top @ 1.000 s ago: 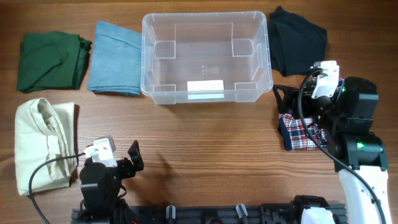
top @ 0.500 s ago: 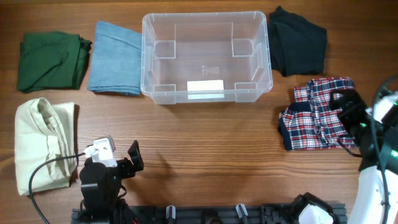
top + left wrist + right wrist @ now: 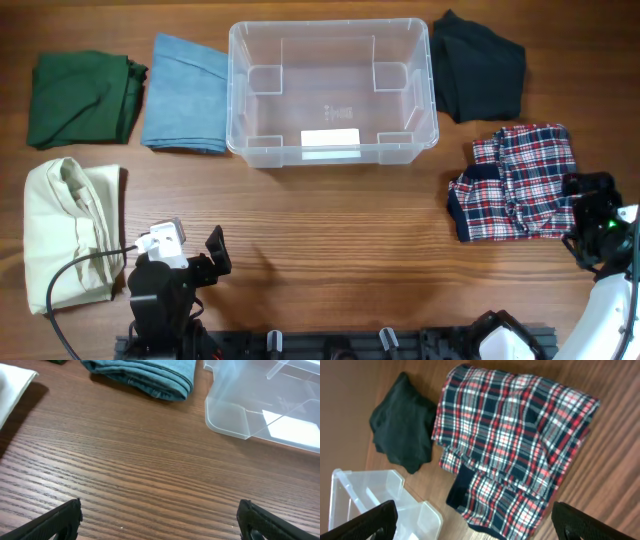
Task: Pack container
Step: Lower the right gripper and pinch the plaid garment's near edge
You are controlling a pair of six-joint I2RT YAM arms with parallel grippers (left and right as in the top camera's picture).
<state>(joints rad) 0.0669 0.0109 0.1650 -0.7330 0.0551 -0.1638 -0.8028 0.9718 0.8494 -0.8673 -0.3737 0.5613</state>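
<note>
The container (image 3: 270, 150) sits far on the tabletop (image 3: 350, 250). The left pincer (image 3: 160, 517) stands wide; the right pincer (image 3: 475, 520), wide too, hangs by the plaid cloth (image 3: 515, 185).

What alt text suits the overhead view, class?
An empty clear container sits on a wooden table among folded clothes: green garment, blue garment and cream garment to its left, black garment and plaid garment to its right.
</note>
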